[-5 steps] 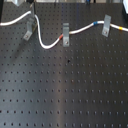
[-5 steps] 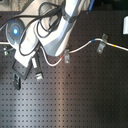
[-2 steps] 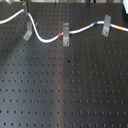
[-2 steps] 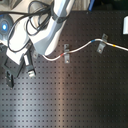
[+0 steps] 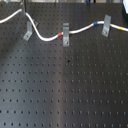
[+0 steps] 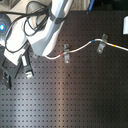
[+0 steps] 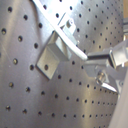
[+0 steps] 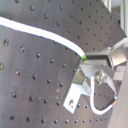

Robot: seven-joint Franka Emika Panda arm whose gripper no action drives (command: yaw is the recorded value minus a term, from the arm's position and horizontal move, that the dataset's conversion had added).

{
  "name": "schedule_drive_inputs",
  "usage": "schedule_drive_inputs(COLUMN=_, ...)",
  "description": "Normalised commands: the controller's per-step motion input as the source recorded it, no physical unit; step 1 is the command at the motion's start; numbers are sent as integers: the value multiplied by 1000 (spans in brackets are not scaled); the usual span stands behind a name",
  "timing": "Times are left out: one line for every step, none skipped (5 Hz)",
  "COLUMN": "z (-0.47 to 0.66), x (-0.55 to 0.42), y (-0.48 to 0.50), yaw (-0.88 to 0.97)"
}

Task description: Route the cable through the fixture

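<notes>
The white cable (image 5: 47, 37) runs across the black board in the first exterior view, with a red band at the middle clip and blue and yellow bands toward the first exterior view's right. The fixture (image 5: 27, 33), a leaning light-grey clip, stands at the first exterior view's left, and the cable crosses its bent top. In the first wrist view the fixture (image 7: 52, 56) is close to my gripper (image 7: 91, 58), which is shut on the cable (image 7: 74, 44) just beside it. In the second wrist view the cable (image 8: 45, 34) runs to my fingertips. Whether it sits inside the fixture is unclear.
A light-grey upright clip (image 5: 65, 39) holds the cable at mid-board, and another grey clip (image 5: 106, 25) holds it further along. In the second exterior view my arm (image 6: 50, 30) and its black hoses cover the board's left part. A white box (image 6: 125, 24) sits at the second exterior view's right edge.
My arm has swung toward the second exterior view's left, carrying the cable. In the first exterior view the cable now drapes over the leaning clip's top.
</notes>
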Motion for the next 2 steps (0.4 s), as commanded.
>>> schedule_drive_inputs(z=381, x=-181, y=294, yaw=0)
schedule_drive_inputs(z=485, x=-134, y=196, yaw=0)
